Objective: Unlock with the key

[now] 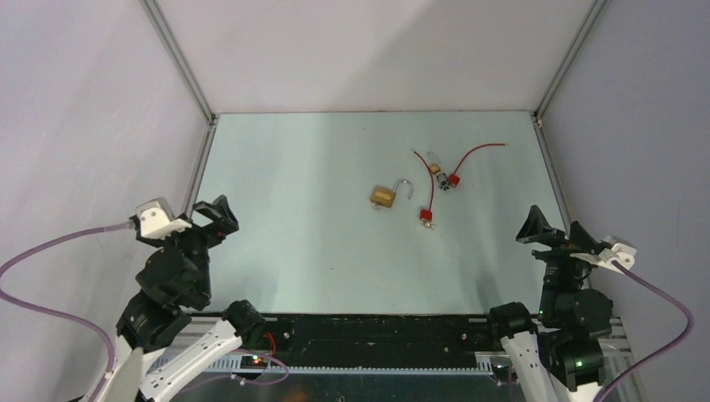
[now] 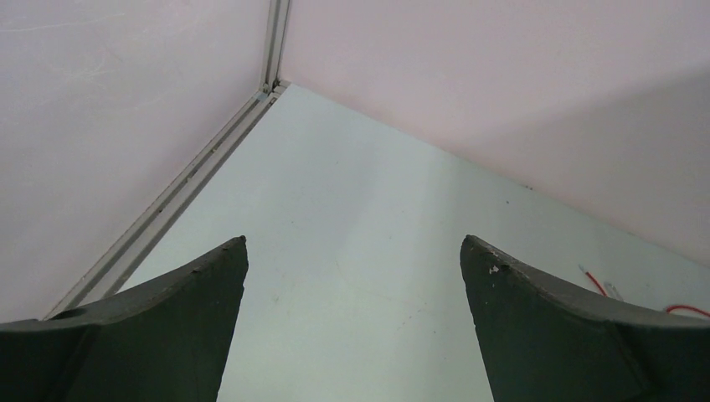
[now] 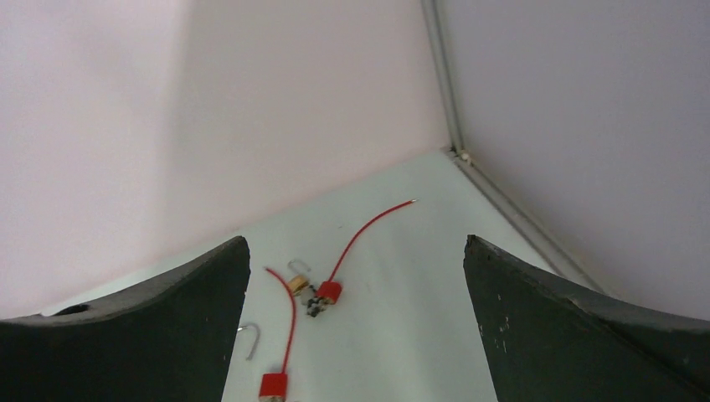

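Observation:
A brass padlock (image 1: 383, 197) lies mid-table with its silver shackle (image 1: 408, 188) swung open; only the shackle (image 3: 249, 339) shows in the right wrist view. A tiny dark-grey metal cluster (image 1: 445, 186), apparently the key, lies against a red tag (image 1: 454, 179); it also shows in the right wrist view (image 3: 314, 306). It is too small to make out clearly. My left gripper (image 1: 216, 219) is open and empty at the near left, far from the lock; its jaws stand wide apart (image 2: 354, 243). My right gripper (image 1: 553, 230) is open and empty at the near right (image 3: 357, 241), facing the key.
A small brass padlock (image 1: 434, 166) with a silver shackle lies beside the key cluster. A second red tag (image 1: 426, 217) with red wire lies right of the large padlock. White walls and metal corner rails (image 1: 205, 155) enclose the table.

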`<control>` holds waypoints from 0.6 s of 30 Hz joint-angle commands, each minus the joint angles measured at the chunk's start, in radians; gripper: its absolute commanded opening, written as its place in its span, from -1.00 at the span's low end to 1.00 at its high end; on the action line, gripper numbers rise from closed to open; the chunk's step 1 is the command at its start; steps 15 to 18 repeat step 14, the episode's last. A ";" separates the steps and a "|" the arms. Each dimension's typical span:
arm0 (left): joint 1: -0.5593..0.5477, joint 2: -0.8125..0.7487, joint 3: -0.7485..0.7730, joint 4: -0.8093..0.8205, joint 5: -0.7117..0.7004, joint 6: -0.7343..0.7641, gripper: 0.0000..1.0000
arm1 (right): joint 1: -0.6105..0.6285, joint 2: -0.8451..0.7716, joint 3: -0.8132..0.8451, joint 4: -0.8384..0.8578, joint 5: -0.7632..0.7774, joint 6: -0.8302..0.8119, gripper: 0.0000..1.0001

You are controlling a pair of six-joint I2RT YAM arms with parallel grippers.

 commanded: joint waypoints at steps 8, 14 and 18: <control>0.005 -0.154 -0.069 0.024 -0.036 -0.039 0.99 | -0.002 -0.065 0.007 -0.018 0.060 -0.088 0.99; 0.004 -0.177 -0.076 0.024 -0.043 -0.061 0.99 | -0.001 -0.065 0.007 -0.008 0.039 -0.100 0.99; 0.004 -0.177 -0.076 0.024 -0.043 -0.061 0.99 | -0.001 -0.065 0.007 -0.008 0.039 -0.100 0.99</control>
